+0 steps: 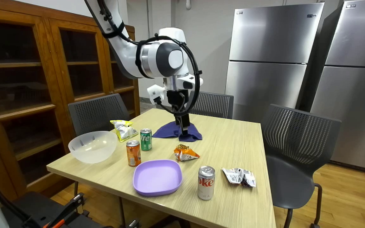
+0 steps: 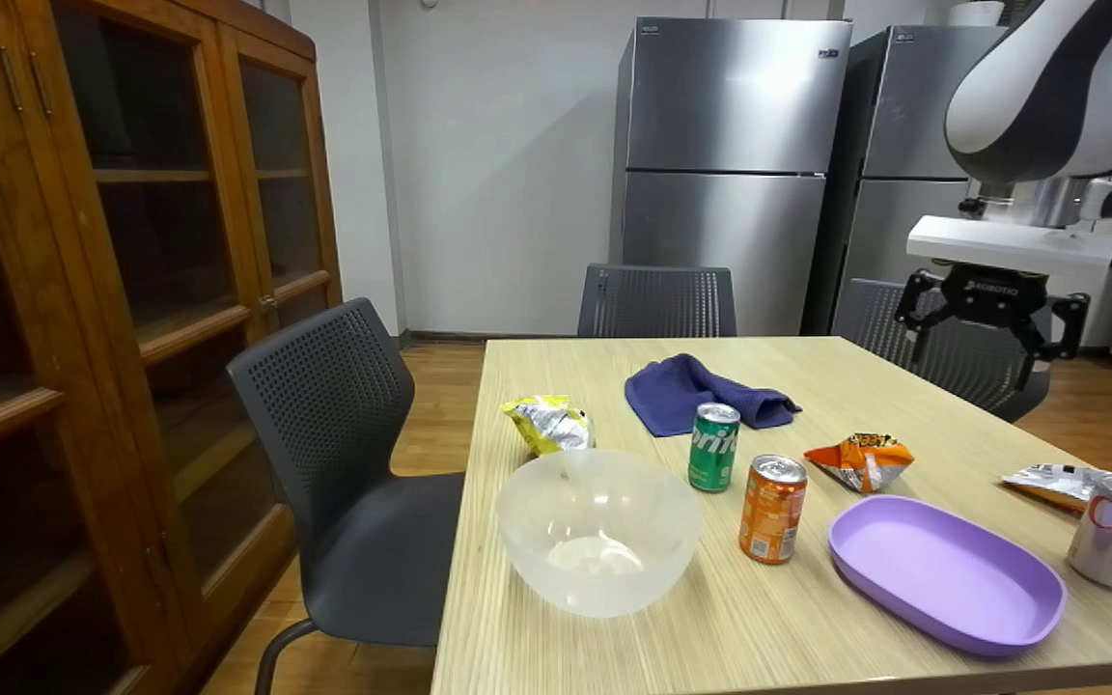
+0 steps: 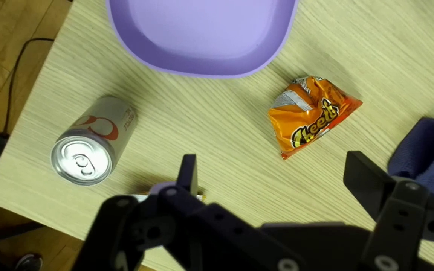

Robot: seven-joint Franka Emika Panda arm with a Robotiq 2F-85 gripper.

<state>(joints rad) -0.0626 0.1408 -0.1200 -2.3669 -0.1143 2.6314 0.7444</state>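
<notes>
Lowering the gripper [image 3: 272, 168], spread wide and empty, onto the orange bag [image 3: 313, 116] (just beside the purple tray [image 3: 205, 34]) may crush it if misaligned.

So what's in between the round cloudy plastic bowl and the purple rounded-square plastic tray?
An orange cylindrical metal drink can stands upright between the bowl and the tray. It shows in both exterior views.
</notes>
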